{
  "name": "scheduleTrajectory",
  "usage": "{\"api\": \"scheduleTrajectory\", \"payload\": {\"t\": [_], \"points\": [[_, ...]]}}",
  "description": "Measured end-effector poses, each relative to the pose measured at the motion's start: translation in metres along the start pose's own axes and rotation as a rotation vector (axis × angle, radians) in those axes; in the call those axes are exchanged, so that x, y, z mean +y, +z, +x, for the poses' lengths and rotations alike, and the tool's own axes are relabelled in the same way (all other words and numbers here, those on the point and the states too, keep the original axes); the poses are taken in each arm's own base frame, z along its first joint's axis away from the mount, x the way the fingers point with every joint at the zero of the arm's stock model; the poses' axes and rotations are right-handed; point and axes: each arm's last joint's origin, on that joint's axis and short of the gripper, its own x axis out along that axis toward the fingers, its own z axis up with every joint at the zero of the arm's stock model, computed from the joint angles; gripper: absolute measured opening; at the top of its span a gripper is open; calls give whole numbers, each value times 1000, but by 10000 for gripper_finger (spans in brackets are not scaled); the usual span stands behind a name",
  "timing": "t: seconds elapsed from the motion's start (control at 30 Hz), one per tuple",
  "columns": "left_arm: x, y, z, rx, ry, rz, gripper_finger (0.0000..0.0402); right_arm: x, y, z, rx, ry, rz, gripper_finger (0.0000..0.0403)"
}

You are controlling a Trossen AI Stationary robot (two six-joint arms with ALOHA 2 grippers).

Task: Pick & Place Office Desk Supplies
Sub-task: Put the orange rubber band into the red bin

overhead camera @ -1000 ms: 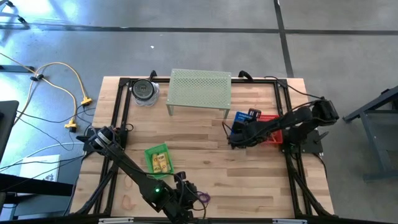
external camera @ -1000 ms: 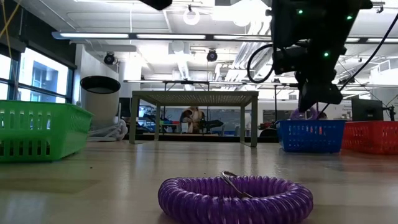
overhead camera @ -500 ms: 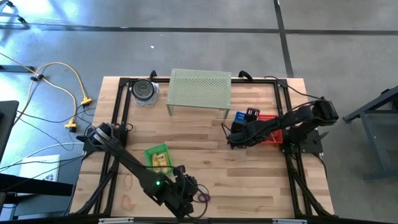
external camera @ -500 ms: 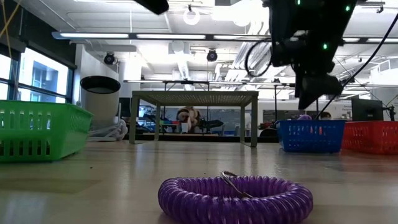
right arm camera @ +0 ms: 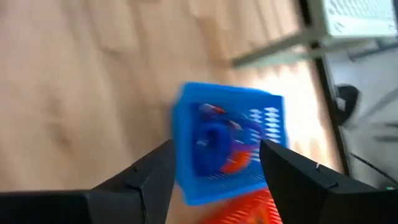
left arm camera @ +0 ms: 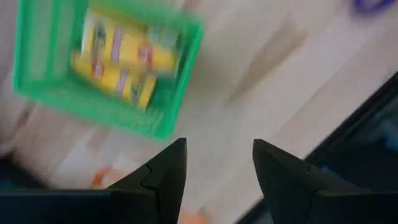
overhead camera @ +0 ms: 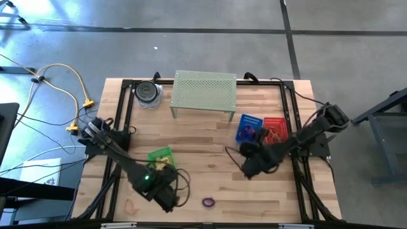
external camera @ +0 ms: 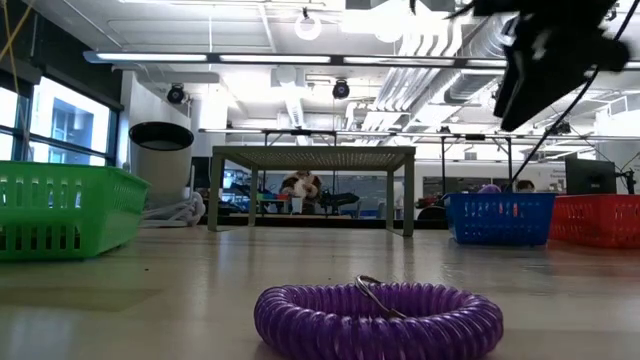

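A purple coiled loop (overhead camera: 208,202) (external camera: 378,318) lies flat on the wood near the table's front edge. Yellow packets (left arm camera: 118,62) lie in a green basket (overhead camera: 161,159) (left arm camera: 106,68). Blue and red loops fill a blue basket (overhead camera: 249,127) (right arm camera: 230,143). My left gripper (overhead camera: 163,191) (left arm camera: 217,168) hangs open, pointing down, just nearer than the green basket and left of the purple loop. My right gripper (overhead camera: 251,166) (right arm camera: 214,168) is open with nothing between its fingers, above the wood nearer than the blue basket.
A red basket (overhead camera: 275,129) stands right of the blue one. The pale-green perforated shelf (overhead camera: 205,90) stands at the far edge, a round container (overhead camera: 148,94) to its left. Orange loops (left arm camera: 99,177) lie on the wood by the near left corner.
My right gripper has drawn back from over the blue basket toward the near edge and risen. My left gripper has gone from beside the purple loop toward the table's left, up and turned, ending by the green basket. The purple loop has stayed where it was.
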Motion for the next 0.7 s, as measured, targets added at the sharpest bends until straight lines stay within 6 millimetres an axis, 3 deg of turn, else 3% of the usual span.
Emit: {"api": "scheduleTrajectory", "payload": {"t": [0.17,0.4,0.53,0.7], "points": [[-6,-32,2,102,-8,166,177,33,-5,-25,-183,178,89,220],[-4,-76,-4,158,15,156,173,78,-1,-74,-497,543,146,220],[2,-89,-6,152,64,197,163,98,2,-100,-645,751,152,220],[15,-91,-8,115,189,308,148,121,2,-122,-816,958,91,220]]}}
